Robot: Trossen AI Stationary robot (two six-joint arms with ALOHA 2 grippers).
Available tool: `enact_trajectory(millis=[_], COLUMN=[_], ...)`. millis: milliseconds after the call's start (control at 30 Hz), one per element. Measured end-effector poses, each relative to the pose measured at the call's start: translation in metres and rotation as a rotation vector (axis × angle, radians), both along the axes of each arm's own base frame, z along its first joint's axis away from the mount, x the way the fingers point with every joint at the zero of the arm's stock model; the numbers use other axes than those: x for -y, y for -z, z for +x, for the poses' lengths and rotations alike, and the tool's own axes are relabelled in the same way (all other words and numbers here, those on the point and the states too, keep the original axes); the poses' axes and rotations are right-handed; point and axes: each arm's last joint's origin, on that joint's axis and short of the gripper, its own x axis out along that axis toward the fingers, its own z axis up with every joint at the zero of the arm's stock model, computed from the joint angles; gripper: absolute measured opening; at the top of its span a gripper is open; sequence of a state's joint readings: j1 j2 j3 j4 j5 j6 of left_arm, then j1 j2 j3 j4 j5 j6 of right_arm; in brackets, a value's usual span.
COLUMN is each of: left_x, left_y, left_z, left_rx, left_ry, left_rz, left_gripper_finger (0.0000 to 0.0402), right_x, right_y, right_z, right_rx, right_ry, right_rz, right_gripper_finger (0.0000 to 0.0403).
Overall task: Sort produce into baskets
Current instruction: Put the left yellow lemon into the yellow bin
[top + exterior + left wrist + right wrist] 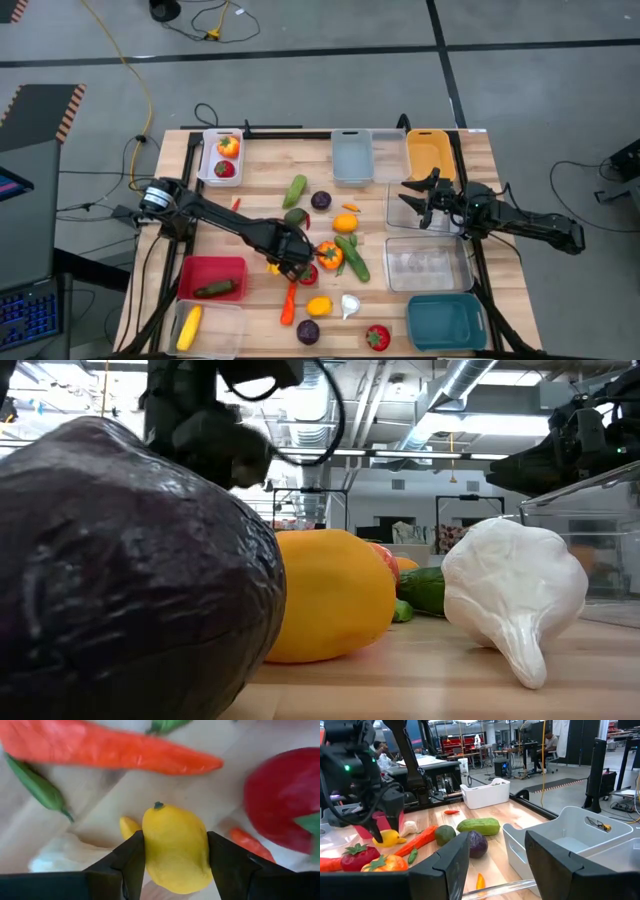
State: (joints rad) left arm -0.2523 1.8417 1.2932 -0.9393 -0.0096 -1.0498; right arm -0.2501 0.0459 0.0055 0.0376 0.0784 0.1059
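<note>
A small glossy yellow plastic lemon (175,850) sits pinched between the left tool's (175,862) two dark fingers, near the tabletop centre. At its 6 o'clock lies a long orange carrot (289,303); at 3 o'clock, a red tomato (307,273).

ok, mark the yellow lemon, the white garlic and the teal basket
yellow lemon (175,850), left wrist view, middle of its body.
white garlic (512,585), low view, middle of the bulb.
teal basket (447,345), high view, its near rim.
</note>
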Motion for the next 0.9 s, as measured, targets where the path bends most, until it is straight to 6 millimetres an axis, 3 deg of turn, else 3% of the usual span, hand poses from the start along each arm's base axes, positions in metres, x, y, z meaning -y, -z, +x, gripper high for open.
enact_trajectory(millis=[433, 767, 900], left_x=[-0.025, -0.045, -0.053], left_y=[-0.063, -0.082, -0.090], left_z=[0.033, 0.060, 0.072], left_rx=[0.178, 0.419, 0.552], left_ry=[0.263, 0.366, 0.402], left_rz=[0.206, 0.288, 0.336], left_gripper_finger=[0.0175, 0.0175, 0.0175], right_x=[0.000, 0.000, -0.003], right_y=[-0.001, -0.003, -0.005], right_z=[0.000, 0.000, 0.000], right_rx=[0.024, 0.059, 0.084], right_ry=[-0.001, -0.007, -0.118], right_rz=[0.061, 0.175, 0.228], right_gripper_finger=[0.0234, 0.0283, 0.0287])
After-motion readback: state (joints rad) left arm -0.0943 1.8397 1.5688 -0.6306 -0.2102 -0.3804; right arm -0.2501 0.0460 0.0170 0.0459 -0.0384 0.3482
